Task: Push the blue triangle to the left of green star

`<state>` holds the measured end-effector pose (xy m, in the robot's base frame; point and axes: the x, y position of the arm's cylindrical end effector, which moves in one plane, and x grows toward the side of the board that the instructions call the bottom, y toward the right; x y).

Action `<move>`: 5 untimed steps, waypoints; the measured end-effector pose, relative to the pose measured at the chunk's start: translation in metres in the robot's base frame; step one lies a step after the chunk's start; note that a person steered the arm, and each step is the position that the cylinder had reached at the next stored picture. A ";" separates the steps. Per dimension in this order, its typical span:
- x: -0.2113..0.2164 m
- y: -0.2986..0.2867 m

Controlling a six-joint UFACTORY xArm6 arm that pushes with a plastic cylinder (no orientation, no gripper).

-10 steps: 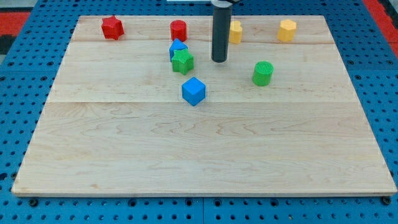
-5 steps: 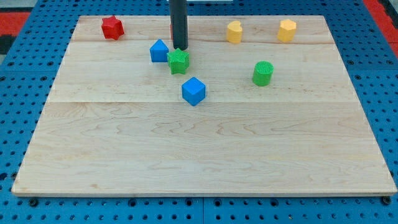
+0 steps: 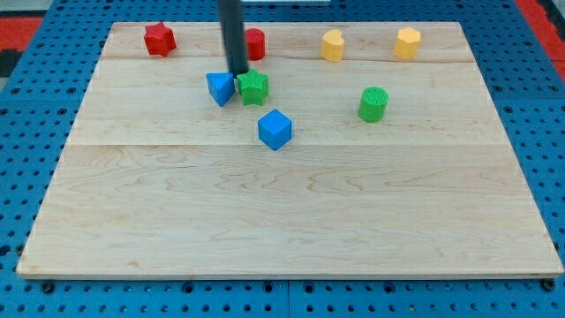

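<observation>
Your blue triangle sits in the upper middle of the wooden board, just beside the green star, on the star's side toward the view's left. The two look to be touching or nearly so. The triangle's narrow end seems to point toward the view's bottom, with its broad flat edge toward the view's top; no clear long axis can be made out.

You have no claw here: the arm ends in a dark rod, and my tip rests at the upper edge of the seam between triangle and star.

Elsewhere you see a blue cube below the star, a green cylinder toward the view's right, and a red star, a red block and two yellow blocks along the top.
</observation>
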<state>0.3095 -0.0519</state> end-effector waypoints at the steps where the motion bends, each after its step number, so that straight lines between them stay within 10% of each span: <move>1: 0.028 -0.018; 5: 0.020 -0.027</move>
<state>0.3297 -0.0792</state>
